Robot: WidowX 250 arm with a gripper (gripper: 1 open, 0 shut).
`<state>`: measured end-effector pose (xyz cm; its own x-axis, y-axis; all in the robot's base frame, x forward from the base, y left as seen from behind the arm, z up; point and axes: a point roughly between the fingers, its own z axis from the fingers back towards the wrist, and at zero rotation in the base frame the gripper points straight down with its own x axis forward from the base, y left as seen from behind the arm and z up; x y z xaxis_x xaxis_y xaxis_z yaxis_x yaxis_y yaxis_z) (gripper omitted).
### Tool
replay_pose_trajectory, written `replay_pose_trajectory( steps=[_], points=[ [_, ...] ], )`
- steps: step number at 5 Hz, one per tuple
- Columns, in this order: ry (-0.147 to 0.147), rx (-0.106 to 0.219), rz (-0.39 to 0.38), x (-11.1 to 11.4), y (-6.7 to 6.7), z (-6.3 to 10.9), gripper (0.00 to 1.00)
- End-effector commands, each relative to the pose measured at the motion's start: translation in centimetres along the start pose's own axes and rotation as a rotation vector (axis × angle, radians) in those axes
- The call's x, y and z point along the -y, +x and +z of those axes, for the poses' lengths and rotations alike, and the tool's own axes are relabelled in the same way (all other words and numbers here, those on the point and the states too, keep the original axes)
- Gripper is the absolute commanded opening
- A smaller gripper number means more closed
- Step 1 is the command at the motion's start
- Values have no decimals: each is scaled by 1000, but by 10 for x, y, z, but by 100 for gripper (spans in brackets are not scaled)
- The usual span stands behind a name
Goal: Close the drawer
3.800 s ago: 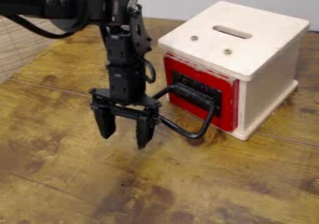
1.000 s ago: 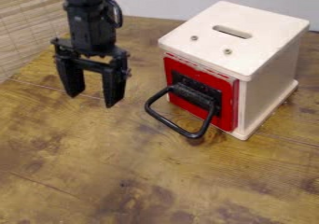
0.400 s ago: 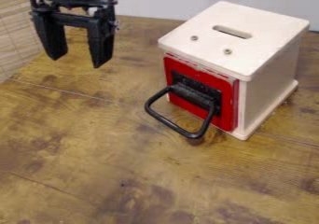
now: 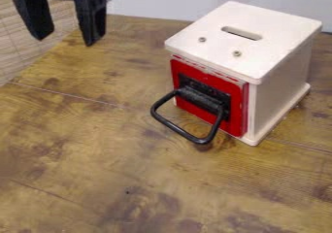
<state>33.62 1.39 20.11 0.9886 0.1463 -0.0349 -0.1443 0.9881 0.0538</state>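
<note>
The drawer (image 4: 205, 93) shows a red face with a black front panel, sitting flush in the cream-white cabinet (image 4: 253, 57). Its large black loop handle (image 4: 183, 122) sticks out above the wooden table in front. My gripper (image 4: 65, 31) is at the top left of the view, high and far from the drawer. Its two black fingers (image 4: 91, 23) point downward, spread apart, with nothing between them. The arm above it is cut off by the frame edge.
The cabinet has a slot (image 4: 242, 31) on its top and stands at the right of the wooden table (image 4: 116, 169). A woven blind or mat (image 4: 16, 43) lines the left edge.
My gripper has moved up and to the left, away from the drawer handle, still open. The drawer and cabinet have not moved.
</note>
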Motion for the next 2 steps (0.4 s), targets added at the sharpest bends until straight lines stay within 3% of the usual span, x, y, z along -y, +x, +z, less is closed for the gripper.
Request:
replay_pose_trajectory(
  steps=[1,2],
  points=[
    [43,74,24,-8,-6,9,100],
    [84,87,78,-13,-3,-1,100]
  ],
)
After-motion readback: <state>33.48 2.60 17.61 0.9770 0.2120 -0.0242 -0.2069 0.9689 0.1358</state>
